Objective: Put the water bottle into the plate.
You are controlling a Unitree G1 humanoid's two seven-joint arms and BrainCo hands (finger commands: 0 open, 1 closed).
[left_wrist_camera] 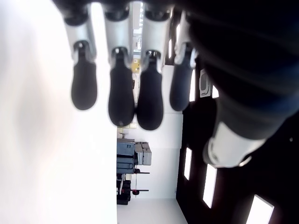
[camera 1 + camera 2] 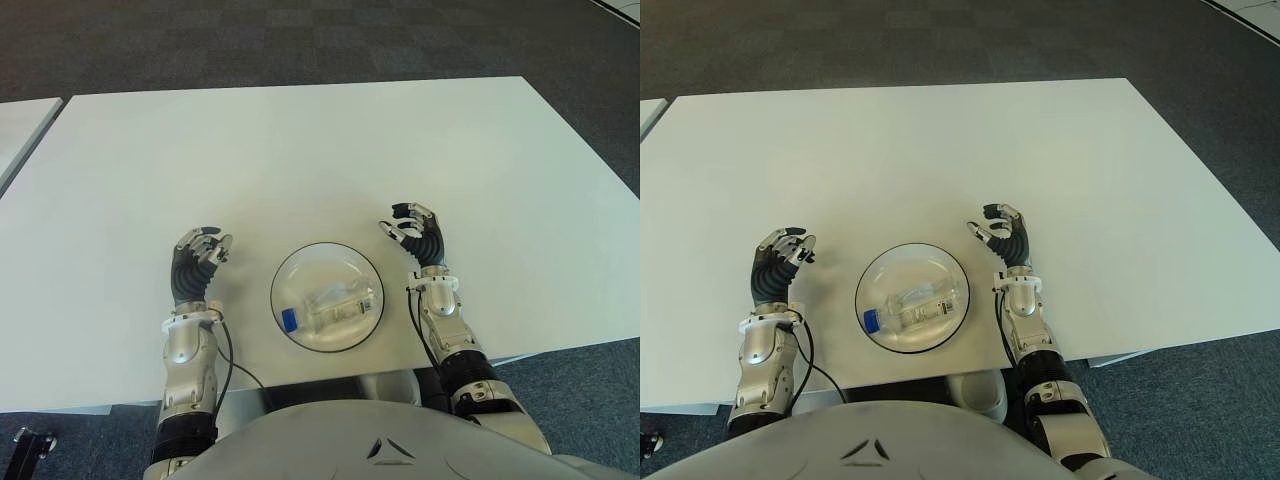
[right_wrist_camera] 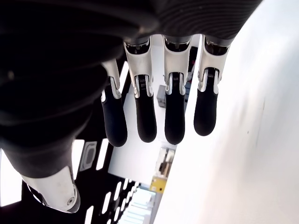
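A clear water bottle (image 2: 328, 308) with a blue cap lies on its side inside the round glass plate (image 2: 300, 268) near the table's front edge. My left hand (image 2: 200, 255) shows to the left of the plate, fingers loosely curled and holding nothing. To the right of the plate is my right hand (image 2: 412, 232), also relaxed and empty. In both wrist views the fingers (image 1: 121, 93) (image 3: 145, 116) hang free with nothing between them.
The white table (image 2: 300, 150) stretches far beyond the plate. A second white table edge (image 2: 20, 125) shows at the far left. Dark carpet surrounds the tables.
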